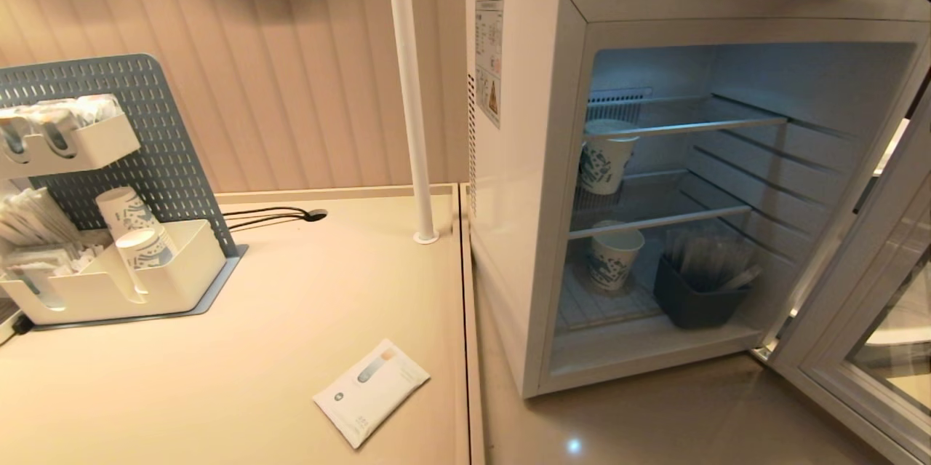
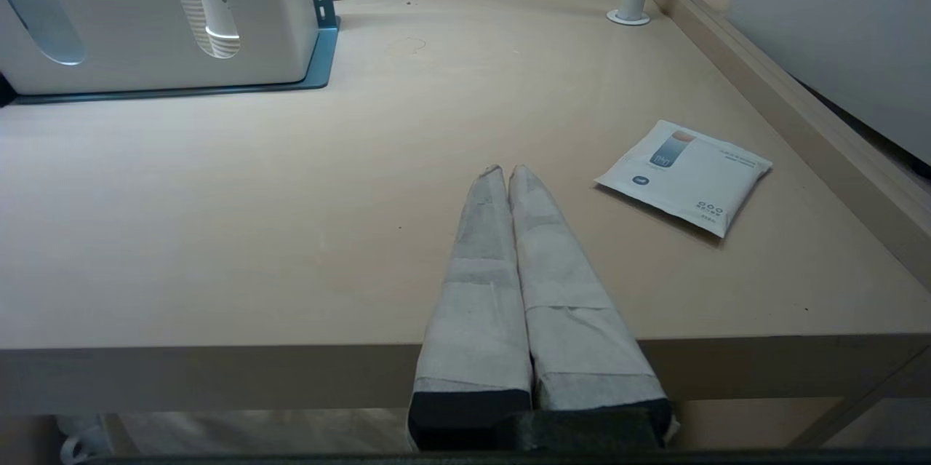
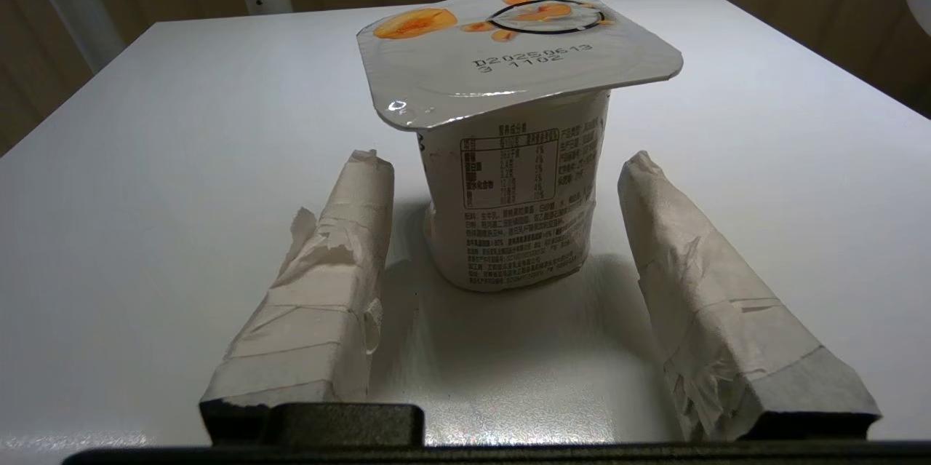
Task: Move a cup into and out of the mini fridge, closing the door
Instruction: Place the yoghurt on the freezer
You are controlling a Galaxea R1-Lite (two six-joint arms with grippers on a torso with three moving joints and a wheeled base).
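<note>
**Cup on top of the fridge, door wide open**

The right hand (image 3: 502,174) was open. Its two taped fingers (image 3: 331,261) stood one on each side of the cup (image 3: 513,181), with a gap on both sides, so they did not touch it and held nothing. The cup stood upright on the flat white top of the mini fridge (image 1: 524,181). Its foil lid, printed with orange fruit, was sealed and flat. In the head view a dark bit of the right hand and a pale taped fingertip showed at the top right, over the fridge top.

The left hand (image 2: 507,172) was shut tight and empty. It hung parked near the front edge of the worktop (image 2: 291,232), with a small white packet (image 2: 684,175) lying just to its right.

Further out, the fridge stood on the right of the worktop. The door (image 1: 865,319) was swung wide open to the right. Inside were clear shelves, a paper cup (image 1: 605,159) on the middle shelf, another paper cup on the bottom, and a dark bin (image 1: 694,297) beside it. At the far left sat a white organizer (image 1: 109,283) with more paper cups.

The step in hand looked like setting the cup down on the fridge top or getting ready to pick it up; the pictures alone could not say which. If the cup was to go inside, the hand would need to close on its sides, lift it clear, bring it down in front and slide it onto a shelf without bumping the paper cups. Either way, the door was not yet closed and would need a push to the left.
</note>
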